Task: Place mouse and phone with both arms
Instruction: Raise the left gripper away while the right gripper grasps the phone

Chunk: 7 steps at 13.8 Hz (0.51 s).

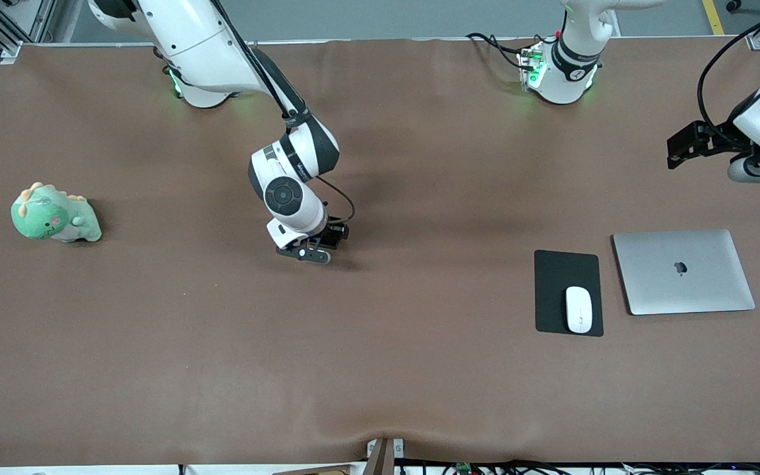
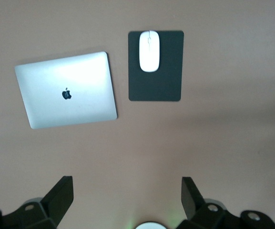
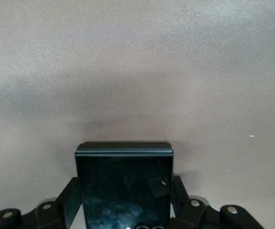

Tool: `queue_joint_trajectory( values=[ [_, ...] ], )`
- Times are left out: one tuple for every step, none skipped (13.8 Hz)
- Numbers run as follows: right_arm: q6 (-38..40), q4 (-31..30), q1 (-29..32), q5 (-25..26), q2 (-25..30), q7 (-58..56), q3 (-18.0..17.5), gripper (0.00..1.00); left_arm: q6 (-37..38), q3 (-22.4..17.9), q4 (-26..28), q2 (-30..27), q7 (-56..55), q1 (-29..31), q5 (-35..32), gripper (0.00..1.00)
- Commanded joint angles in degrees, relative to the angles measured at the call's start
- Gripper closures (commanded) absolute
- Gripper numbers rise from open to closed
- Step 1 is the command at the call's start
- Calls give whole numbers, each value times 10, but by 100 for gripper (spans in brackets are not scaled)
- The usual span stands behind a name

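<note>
What we count on the table

We see two arms (image 1: 287, 165) (image 1: 574, 53), two grippers (image 1: 307, 254) (image 2: 127, 200), one white mouse (image 1: 578, 309), one black phone (image 3: 124, 186), one black mouse pad (image 1: 555, 277), one closed silver laptop (image 1: 683, 272), one green plush dinosaur (image 1: 53, 214) and one brown table (image 1: 380, 369)

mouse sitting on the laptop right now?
No, the mouse lies on the black pad, beside the closed silver laptop.

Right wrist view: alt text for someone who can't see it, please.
The right gripper has its jaws shut on the phone, a glossy black slab low over the brown table cover. Nothing else shows.
</note>
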<state>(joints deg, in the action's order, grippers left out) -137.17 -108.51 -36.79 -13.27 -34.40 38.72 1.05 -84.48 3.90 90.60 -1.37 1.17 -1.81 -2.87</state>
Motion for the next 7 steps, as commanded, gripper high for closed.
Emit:
queue_joint_trajectory(
  values=[
    [30,1,2,11,12,11,6,100,28,10,-11,-4,25,6,18,0],
    [90,14,10,12,27,1,19,100,27,8,-12,-3,24,7,26,0],
    [169,35,15,21,35,-20,32,100,22,8,-16,-1,24,6,28,0],
    [229,44,15,40,38,-40,50,100,20,9,-16,-1,25,6,29,0],
    [241,38,15,67,46,-50,67,100,17,9,-16,0,32,6,28,0],
    [238,19,15,83,52,-54,72,100,15,8,-16,-1,51,7,27,0],
    [237,6,23,106,57,-65,80,100,15,8,-15,-4,66,7,27,0]
  ],
)
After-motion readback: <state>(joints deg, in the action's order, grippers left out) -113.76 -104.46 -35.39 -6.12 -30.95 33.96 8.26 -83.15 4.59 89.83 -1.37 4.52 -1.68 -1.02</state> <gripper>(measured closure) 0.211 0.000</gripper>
